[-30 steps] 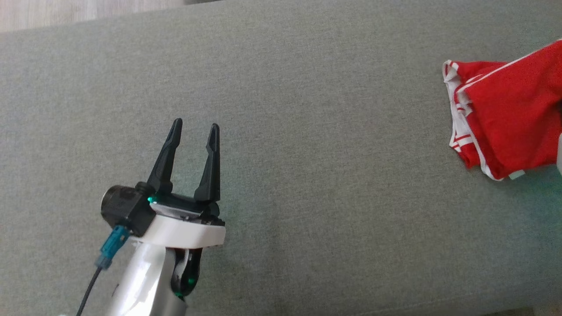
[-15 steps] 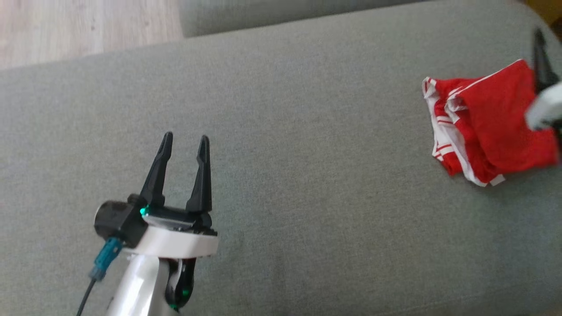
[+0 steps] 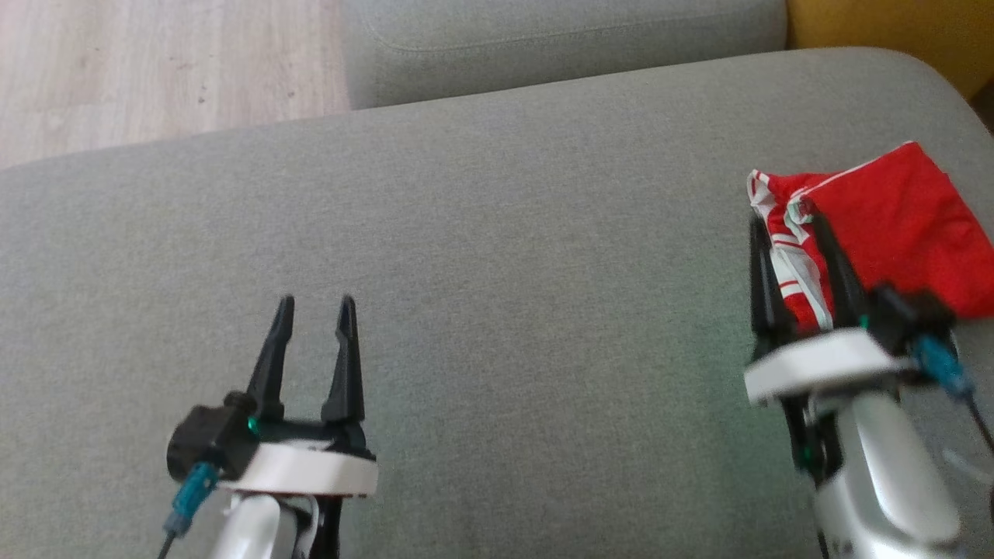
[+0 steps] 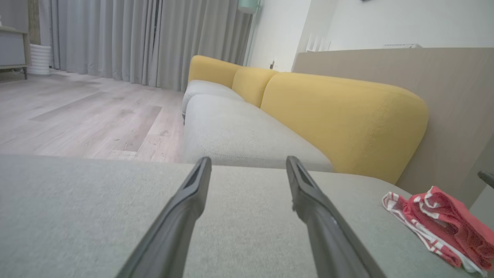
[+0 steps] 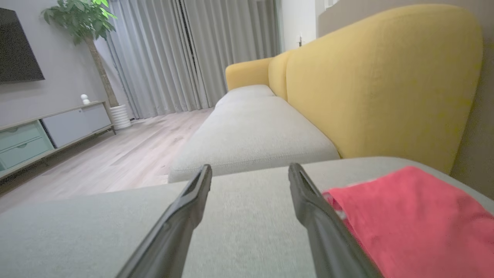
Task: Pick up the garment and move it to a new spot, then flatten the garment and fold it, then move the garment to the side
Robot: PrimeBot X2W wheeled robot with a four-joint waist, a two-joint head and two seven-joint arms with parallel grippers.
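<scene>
The garment [image 3: 885, 225] is red with white trim and lies folded on the grey sofa seat at the far right. It also shows at the lower right of the left wrist view as a folded red garment [image 4: 440, 227], and as a flat red garment [image 5: 409, 220] to the right in the right wrist view. My right gripper [image 3: 780, 221] is open, raised in front of the garment's left edge, with nothing between its fingers. My left gripper [image 3: 314, 303] is open over bare cushion at the lower left, well away from the garment.
The grey seat cushion [image 3: 497, 256] stretches across the view, with a second grey cushion [image 3: 559, 39] behind it. A yellow backrest [image 5: 378, 77] rises beyond the garment. Wooden floor [image 3: 155, 70] lies past the cushion's far left edge.
The head camera has tilted, showing more floor and sofa. My right gripper has opened a little wider and drawn back toward me. The left gripper stays open.
</scene>
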